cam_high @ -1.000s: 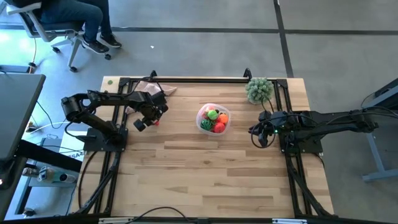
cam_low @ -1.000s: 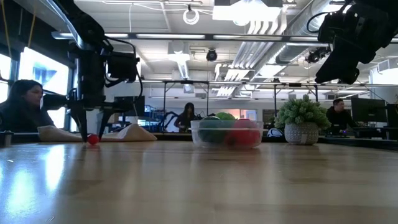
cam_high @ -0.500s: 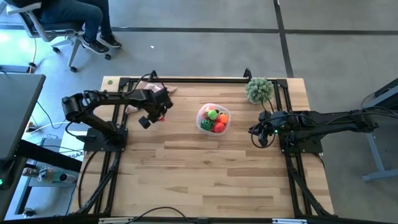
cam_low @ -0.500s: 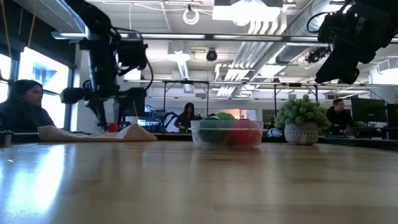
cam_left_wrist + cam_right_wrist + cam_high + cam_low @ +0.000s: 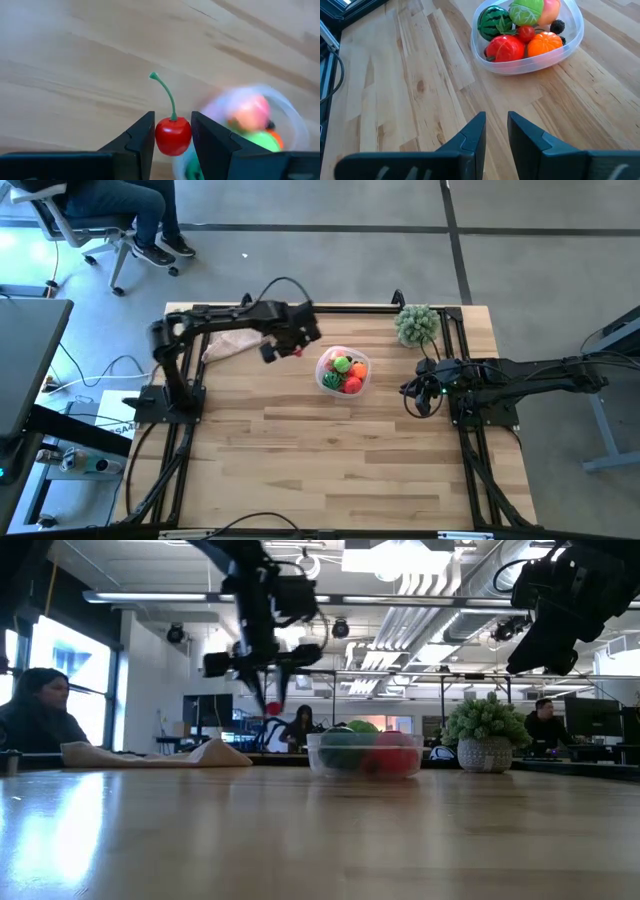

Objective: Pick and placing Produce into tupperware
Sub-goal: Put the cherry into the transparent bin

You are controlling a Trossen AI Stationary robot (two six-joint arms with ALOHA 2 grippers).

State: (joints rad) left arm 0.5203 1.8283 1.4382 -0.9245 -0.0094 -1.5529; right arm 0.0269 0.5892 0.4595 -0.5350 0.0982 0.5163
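Note:
The tupperware (image 5: 343, 370), a clear round tub (image 5: 527, 35), stands on the table's far middle. It holds produce: a striped green ball (image 5: 495, 21), red pieces (image 5: 505, 48), an orange ball (image 5: 545, 44) and a dark berry. My left gripper (image 5: 293, 352) hangs above the table just left of the tub, shut on a red cherry (image 5: 173, 136) with a green stem. At the table's right side, well above the wood, my right gripper (image 5: 496, 131) waits with a narrow gap between its fingers and nothing in it. My left gripper pinches the cherry's round red body (image 5: 161, 139) between its two fingers, one on each side. The fingers come from above, pointing steeply down. The green stem (image 5: 167, 95) sticks out past the fingertips. The cherry (image 5: 272, 708) is lifted clear of the table.
A bushy pale-green plant in a pot (image 5: 417, 325) stands at the far right corner. A beige cloth (image 5: 235, 343) lies at the far left, behind my left arm. People sit in the room beyond the table (image 5: 35, 715). Bare wood fills the near half.
My left gripper has risen from the table beside the cloth with the cherry. It has swung toward the table's right, toward the tub, rolling as it went. The cherry, on the wood a second ago, now hangs clear. The right arm kept still.

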